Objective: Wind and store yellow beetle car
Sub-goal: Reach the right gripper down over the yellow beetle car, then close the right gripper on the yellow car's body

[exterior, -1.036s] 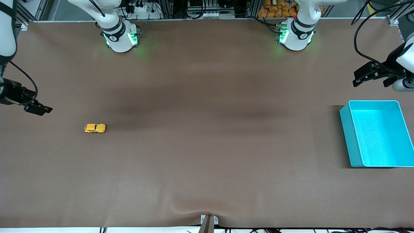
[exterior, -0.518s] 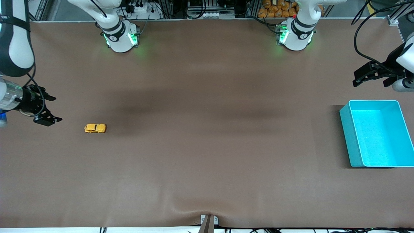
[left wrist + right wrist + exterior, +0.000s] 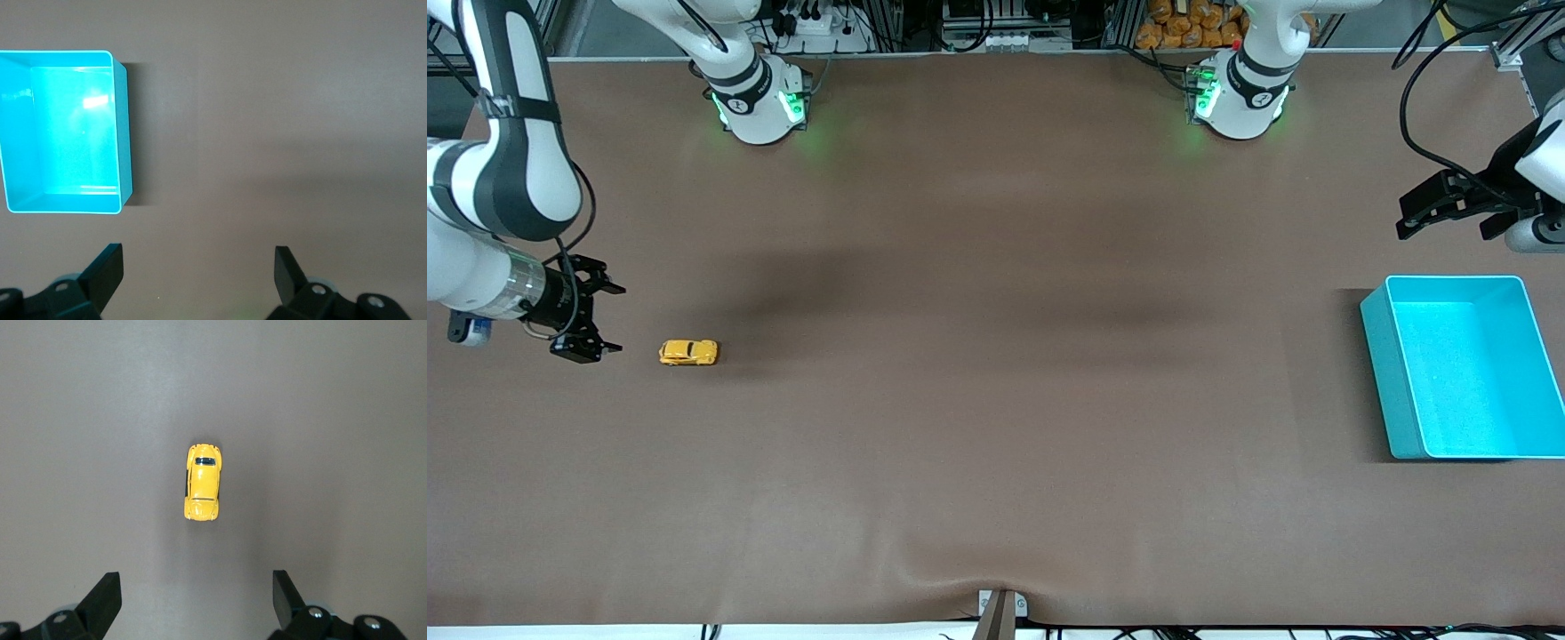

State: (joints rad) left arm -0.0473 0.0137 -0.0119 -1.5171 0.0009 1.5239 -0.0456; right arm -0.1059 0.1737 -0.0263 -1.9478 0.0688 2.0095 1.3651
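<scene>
The yellow beetle car [image 3: 688,352] is seen on its wheels on the brown bench [image 3: 996,400], toward the right arm's end and well apart from the turquoise bin [image 3: 1387,373]. Nothing is touching it. Its long axis is laid along the length of the bench.

The right claw [image 3: 609,317] is held over the bench just beside the car, on the side toward the right arm's end of the bench, with a gap between the two. The claw is spread wide and nothing is gripped. In the right wrist view the car [image 3: 202,482] is framed roughly midway between the two fingertips [image 3: 107,593], though set apart from them; dark windows and a rounded roof are visible from above.

The left claw [image 3: 1405,218] is parked in the air at the left arm's end of the bench, over bare bench close to the bin's edge on the bases' side; this arm is waiting. Its fingers [image 3: 110,263] are also spread wide, with nothing held. In the left wrist view the bin [image 3: 120,133] is shown with nothing inside, only a light reflection on its floor.
</scene>
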